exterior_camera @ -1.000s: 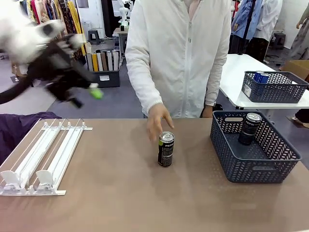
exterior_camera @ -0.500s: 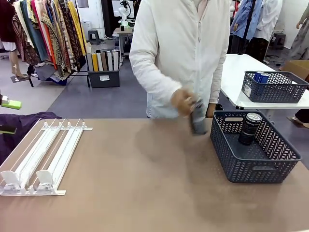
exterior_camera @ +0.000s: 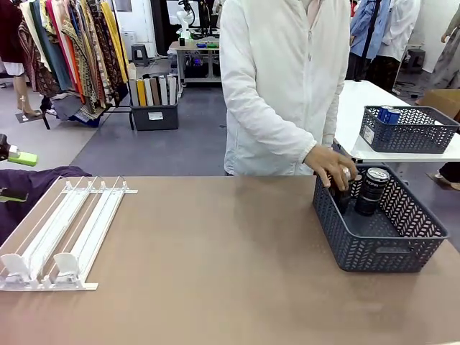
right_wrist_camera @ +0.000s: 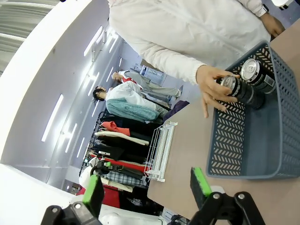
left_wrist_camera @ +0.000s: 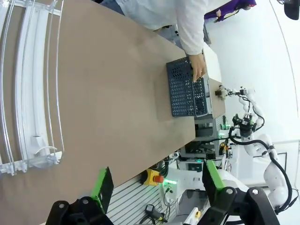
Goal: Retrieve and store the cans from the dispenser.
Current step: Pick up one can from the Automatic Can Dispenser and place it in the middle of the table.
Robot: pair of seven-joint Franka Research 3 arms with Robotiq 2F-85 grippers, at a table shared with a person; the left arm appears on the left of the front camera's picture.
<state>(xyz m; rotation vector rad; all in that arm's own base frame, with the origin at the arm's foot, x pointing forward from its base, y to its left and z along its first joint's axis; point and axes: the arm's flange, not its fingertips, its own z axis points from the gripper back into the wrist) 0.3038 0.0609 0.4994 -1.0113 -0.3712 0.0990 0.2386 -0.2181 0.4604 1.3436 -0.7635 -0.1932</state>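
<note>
Front view: left end effector [exterior_camera: 14, 175] parked open beyond the empty dispenser [exterior_camera: 61, 233], far from the basket [exterior_camera: 377, 226] where a hand [exterior_camera: 332, 167] lowers a can [exterior_camera: 342, 190] beside another can [exterior_camera: 371, 191]. Left wrist view: fingers apart, dispenser ahead on the worktop [left_wrist_camera: 117, 103]. Right wrist view: right end effector [right_wrist_camera: 147, 190] open, basket just ahead; cans likely rigid, slick, best gripped mid-body.

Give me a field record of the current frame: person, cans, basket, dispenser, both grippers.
person hand: lowering a dark can into the basket
basket: dark grey lattice basket on the table's right side, another dark can standing inside
dispenser: white rail rack on the table's left side, no cans seen in its lanes
left gripper: open, holding nothing, above the table edge
right gripper: open, holding nothing, off to the side of the basket
far basket: second basket on the white table behind, blue can inside
</note>
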